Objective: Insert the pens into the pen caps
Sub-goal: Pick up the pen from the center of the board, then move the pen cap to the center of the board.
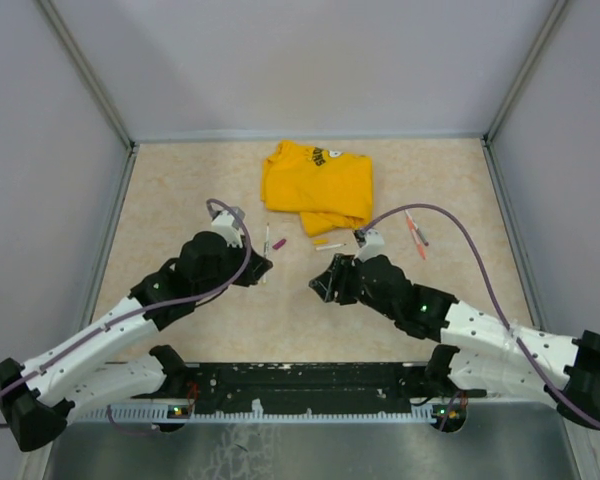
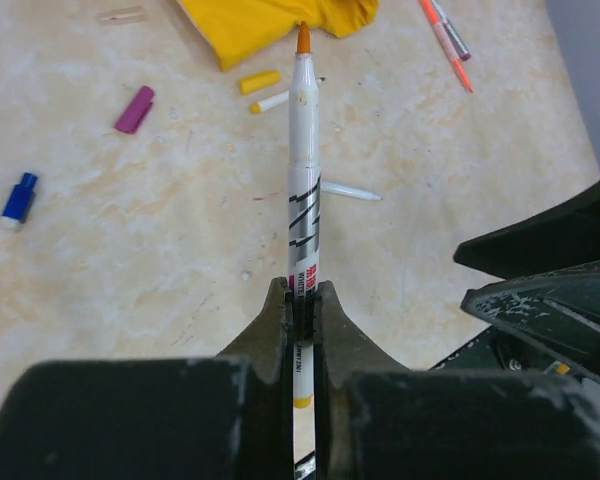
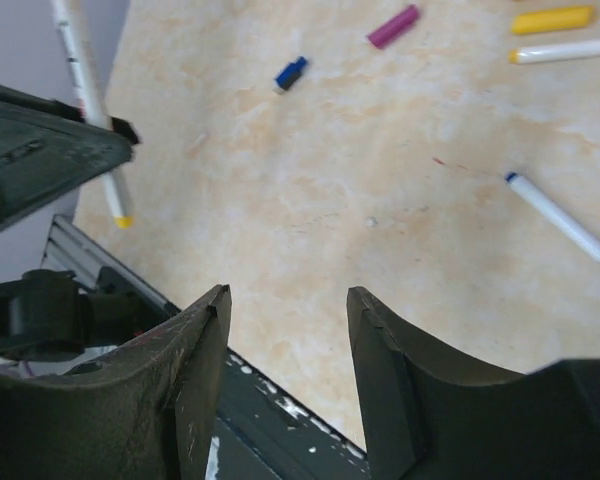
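Observation:
My left gripper (image 2: pixel 302 290) is shut on a white-barrelled pen (image 2: pixel 303 150) with an orange tip, which points away from the fingers above the table. In the top view this gripper (image 1: pixel 263 266) is left of centre with the pen (image 1: pixel 266 240). My right gripper (image 3: pixel 288 300) is open and empty above bare table, facing the left one (image 1: pixel 322 284). Loose on the table are a blue cap (image 2: pixel 18 198), a magenta cap (image 2: pixel 134 109), a yellow cap (image 2: pixel 259 81), a yellow-tipped pen (image 2: pixel 270 101) and a blue-tipped pen (image 3: pixel 560 218). Two more pens (image 1: pixel 415 232) lie at the right.
A folded yellow T-shirt (image 1: pixel 318 185) lies at the back centre, just beyond the caps. The black rail (image 1: pixel 300 385) with the arm bases runs along the near edge. Grey walls close in the table at the left, right and back.

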`<state>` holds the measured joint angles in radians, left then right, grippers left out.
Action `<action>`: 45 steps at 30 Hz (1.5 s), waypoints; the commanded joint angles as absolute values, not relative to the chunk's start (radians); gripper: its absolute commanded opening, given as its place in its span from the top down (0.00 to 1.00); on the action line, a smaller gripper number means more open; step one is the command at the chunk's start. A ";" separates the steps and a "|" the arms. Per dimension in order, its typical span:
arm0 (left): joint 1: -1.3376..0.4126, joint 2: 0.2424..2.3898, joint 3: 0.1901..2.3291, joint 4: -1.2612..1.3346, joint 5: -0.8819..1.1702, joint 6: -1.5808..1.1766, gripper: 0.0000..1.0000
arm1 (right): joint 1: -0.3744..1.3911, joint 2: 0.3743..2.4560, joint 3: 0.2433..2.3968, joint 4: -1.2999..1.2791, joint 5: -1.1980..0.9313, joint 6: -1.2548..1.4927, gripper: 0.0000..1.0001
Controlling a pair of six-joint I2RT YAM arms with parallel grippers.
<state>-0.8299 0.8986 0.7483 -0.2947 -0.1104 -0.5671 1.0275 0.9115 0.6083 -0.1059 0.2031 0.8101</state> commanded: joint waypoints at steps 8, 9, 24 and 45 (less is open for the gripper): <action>-0.836 0.753 0.806 -0.575 -0.369 -0.548 1.00 | 1.034 0.728 0.510 -0.397 0.404 0.921 0.49; -0.836 0.741 0.807 -0.586 -0.372 -0.543 1.00 | 1.035 0.715 0.502 -0.410 0.411 0.930 0.49; -0.836 0.613 0.765 -0.628 -0.372 -0.499 1.00 | 1.035 0.762 0.549 -0.573 0.510 0.974 0.48; -0.836 0.552 0.691 -0.569 -0.360 -0.494 1.00 | 0.905 0.930 0.819 -0.788 0.492 0.813 0.45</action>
<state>-0.8299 0.5537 0.6975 -0.6041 -0.3733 -0.5140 0.9844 0.9005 0.7532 -0.8055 0.5114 0.8898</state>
